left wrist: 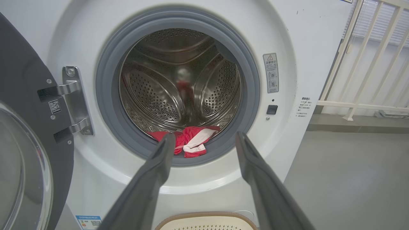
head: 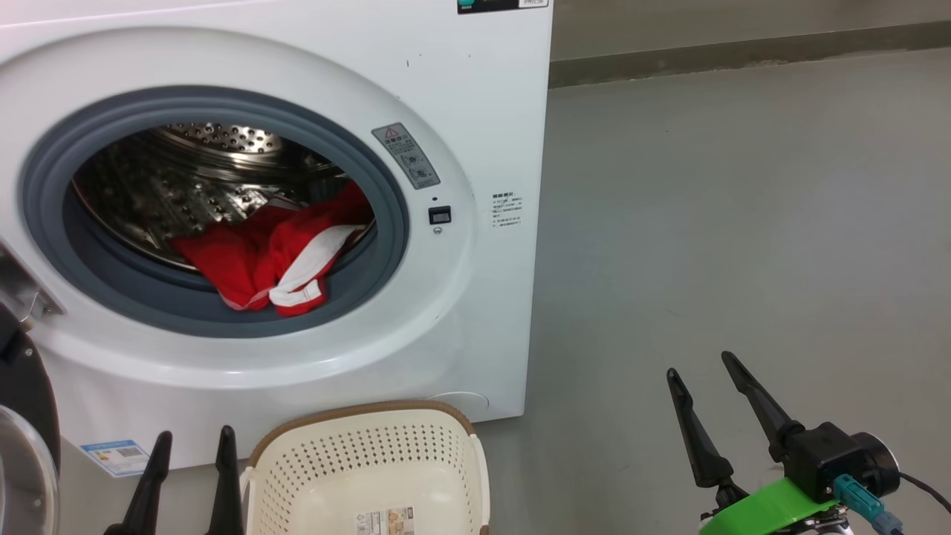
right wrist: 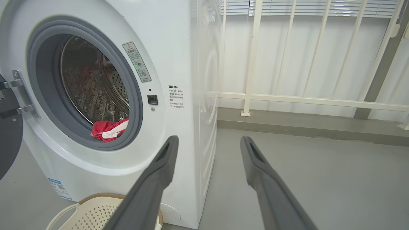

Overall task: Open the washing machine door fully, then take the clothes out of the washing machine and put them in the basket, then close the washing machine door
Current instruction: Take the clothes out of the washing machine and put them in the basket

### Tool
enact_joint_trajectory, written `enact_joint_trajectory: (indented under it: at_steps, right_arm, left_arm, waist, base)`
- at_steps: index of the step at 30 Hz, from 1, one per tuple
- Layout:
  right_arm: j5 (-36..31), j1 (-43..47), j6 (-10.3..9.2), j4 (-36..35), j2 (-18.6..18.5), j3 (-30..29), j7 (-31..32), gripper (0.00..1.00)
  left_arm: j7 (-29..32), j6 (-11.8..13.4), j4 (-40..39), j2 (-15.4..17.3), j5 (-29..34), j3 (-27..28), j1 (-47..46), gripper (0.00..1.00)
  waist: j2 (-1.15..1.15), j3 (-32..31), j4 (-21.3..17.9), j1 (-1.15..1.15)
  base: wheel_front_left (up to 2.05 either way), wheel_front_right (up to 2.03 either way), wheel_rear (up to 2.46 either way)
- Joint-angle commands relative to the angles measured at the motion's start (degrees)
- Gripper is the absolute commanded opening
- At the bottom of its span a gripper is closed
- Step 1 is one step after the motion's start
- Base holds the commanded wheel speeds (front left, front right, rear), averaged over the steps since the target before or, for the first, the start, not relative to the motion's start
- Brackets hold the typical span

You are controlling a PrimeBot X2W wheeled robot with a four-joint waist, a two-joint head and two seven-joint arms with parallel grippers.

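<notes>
Both my grippers are down low in front of me. My left gripper (head: 195, 438) is just beside the basket (head: 356, 413). Its two fingers are spread wide and nothing is between them. My right gripper (head: 700, 365) is off to the right over the floor (head: 743, 223), well apart from the washing machine (head: 475, 111). It is wide open too, and holds nothing.

The washing machine door (left wrist: 22, 64) is swung out to the left on its hinge. It looks open all the way to me, so I think the first job is done.

The clothes (head: 260, 260) are red and white. They lie in a heap at the front of the steel drum (head: 186, 186), and a bit hangs over the grey rubber ring (head: 390, 223). None are in the basket, for I can see the paper label on its bottom. The basket sits on the floor right under the round hole.

So most of the work is left. I need to reach in, grab the clothes, drop them in the basket, and shut the door.
</notes>
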Motion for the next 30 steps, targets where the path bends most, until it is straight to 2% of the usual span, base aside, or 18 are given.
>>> enact_joint_trajectory:
  at_steps: [1, 20, 30]
  right_arm:
    - [-0.41, -2.01, 0.25, -1.49, -0.11, 1.34, -0.37, 1.0]
    - [-1.03, -2.2, 0.25, -1.27, -0.11, 1.7, -0.37, 1.0]
    - [-1.05, -2.81, 0.25, -1.91, -0.11, 2.59, -0.37, 1.0]
  left_arm:
    - [-0.7, 0.57, -1.24, 0.31, 0.51, 1.76, -1.06, 1.0]
    - [-0.7, 1.23, -0.77, 0.11, 0.43, 1.78, -1.62, 1.0]
    - [-0.7, 2.66, -0.21, 0.17, -0.14, 2.32, -3.21, 1.0]
  waist:
    - [0.0, 0.09, -0.07, 0.0]
    - [0.0, -0.07, 0.33, 0.0]
    - [0.0, 1.85, 1.18, 0.0]
  base:
    - [0.0, 0.0, 0.0]
    - [0.0, 0.0, 0.0]
    - [0.0, 0.0, 0.0]
